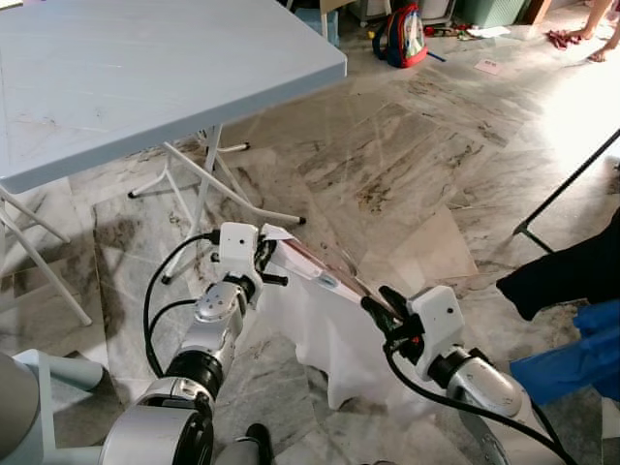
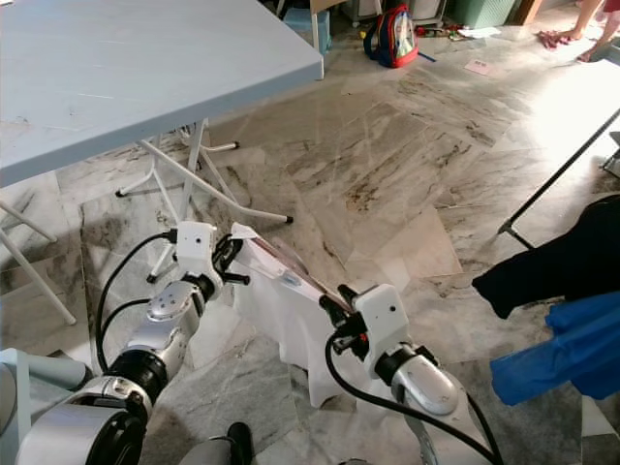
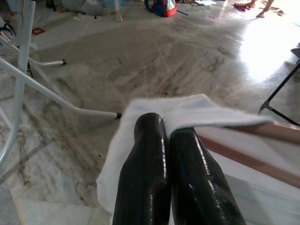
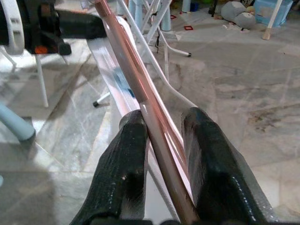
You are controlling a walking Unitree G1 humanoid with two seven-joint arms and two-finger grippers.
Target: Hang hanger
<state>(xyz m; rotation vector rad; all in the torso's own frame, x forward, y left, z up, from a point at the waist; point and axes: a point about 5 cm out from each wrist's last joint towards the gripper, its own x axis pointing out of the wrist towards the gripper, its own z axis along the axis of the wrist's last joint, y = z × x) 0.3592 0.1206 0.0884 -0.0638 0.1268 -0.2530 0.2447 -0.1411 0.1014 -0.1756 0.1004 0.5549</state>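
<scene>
I see L gripper [image 3: 165, 136] fingers pressed together on the cloth [image 1: 320, 339] corner. R gripper [image 4: 164, 124] fingers straddle the hanger [image 4: 136, 89] bar; can't tell if clamped.

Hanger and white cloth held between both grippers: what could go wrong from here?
The right gripper has the hanger bar between its fingers, but a gap shows on one side, so it may slip. The left gripper pinches just the white cloth's edge, which could pull free. The cloth hangs low toward the marble floor and might drag.
</scene>
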